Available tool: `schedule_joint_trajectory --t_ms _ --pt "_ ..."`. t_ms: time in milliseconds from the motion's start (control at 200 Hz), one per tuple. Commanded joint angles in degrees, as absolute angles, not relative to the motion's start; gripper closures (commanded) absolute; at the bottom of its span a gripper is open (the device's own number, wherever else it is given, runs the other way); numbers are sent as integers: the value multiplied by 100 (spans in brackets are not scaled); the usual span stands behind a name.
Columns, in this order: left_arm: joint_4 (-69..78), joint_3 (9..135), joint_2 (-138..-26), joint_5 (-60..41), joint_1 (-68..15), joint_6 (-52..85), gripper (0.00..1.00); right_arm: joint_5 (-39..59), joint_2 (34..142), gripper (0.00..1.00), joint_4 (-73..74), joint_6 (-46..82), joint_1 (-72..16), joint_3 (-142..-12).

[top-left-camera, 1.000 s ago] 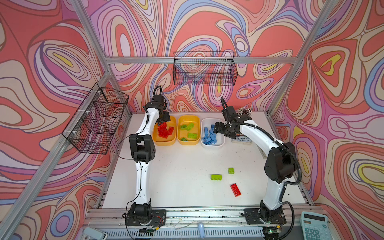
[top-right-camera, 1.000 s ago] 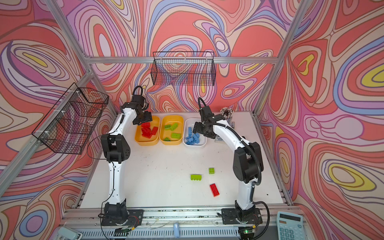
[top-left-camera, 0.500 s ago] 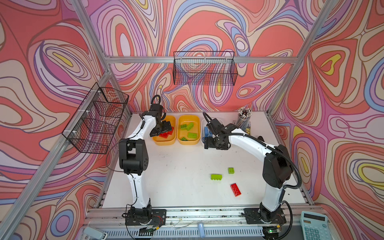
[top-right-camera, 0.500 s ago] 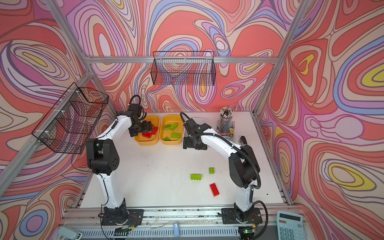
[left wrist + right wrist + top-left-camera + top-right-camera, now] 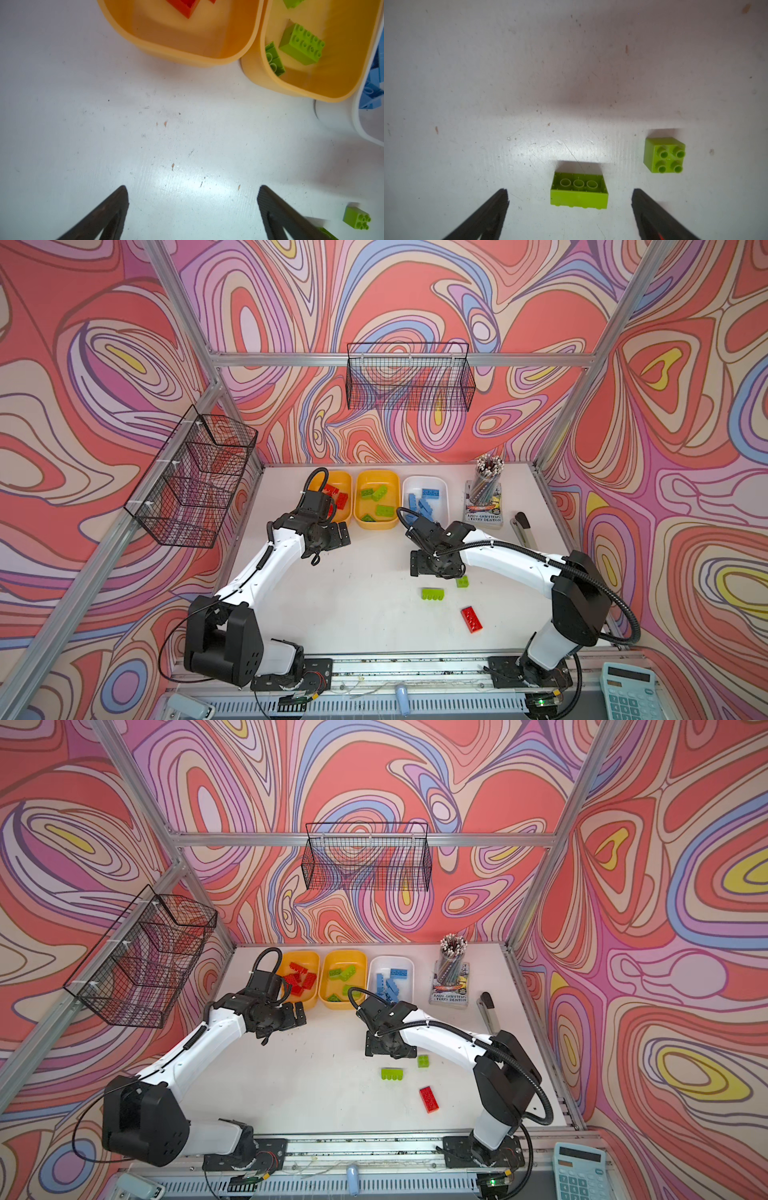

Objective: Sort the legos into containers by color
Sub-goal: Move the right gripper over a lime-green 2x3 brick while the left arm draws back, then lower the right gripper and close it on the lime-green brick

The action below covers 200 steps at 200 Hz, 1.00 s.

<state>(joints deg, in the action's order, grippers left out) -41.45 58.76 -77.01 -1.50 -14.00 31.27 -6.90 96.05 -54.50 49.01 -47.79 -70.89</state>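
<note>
Three containers stand in a row at the back: a yellow-orange tub [image 5: 340, 477] with red legos, a yellow-orange tub [image 5: 378, 473] with green legos, and a white tub [image 5: 440, 506] with blue ones. Loose on the table lie a green 2x4 lego [image 5: 432, 593] on its side, a small green lego [image 5: 462, 581] and a red lego [image 5: 471, 619]. My right gripper [image 5: 570, 193] hangs open above the green 2x4 [image 5: 579, 197], which sits between its fingers. My left gripper [image 5: 192, 191] is open and empty over bare table just in front of the red tub [image 5: 187, 39].
A cup of pencils [image 5: 486, 485] stands on a book [image 5: 484, 514] at the back right, with a stapler [image 5: 523, 526] beside it. Black wire baskets hang on the back wall [image 5: 409, 377] and the left wall [image 5: 195, 481]. A calculator [image 5: 629, 693] lies outside the front right corner.
Both arms have drawn back from the tubs. The left gripper moved from over the red tub to the table in front of it. The right gripper swung from the white tub to the green legos.
</note>
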Motion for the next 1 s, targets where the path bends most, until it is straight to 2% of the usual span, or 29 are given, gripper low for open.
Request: schedule_joint_trajectory --t_ms 0,285,997 --pt "-3903 5523 -7353 -181 -1459 3410 0 -903 9530 2 -5389 5592 -4947 -6866" --pt "-3843 5438 -7224 -315 -1468 3209 0 -772 9266 2 -4718 6032 -5018 -6176" --pt "-3789 5414 -7286 -428 -1468 3033 0 -904 9669 5 -4574 6100 -5300 -6082"
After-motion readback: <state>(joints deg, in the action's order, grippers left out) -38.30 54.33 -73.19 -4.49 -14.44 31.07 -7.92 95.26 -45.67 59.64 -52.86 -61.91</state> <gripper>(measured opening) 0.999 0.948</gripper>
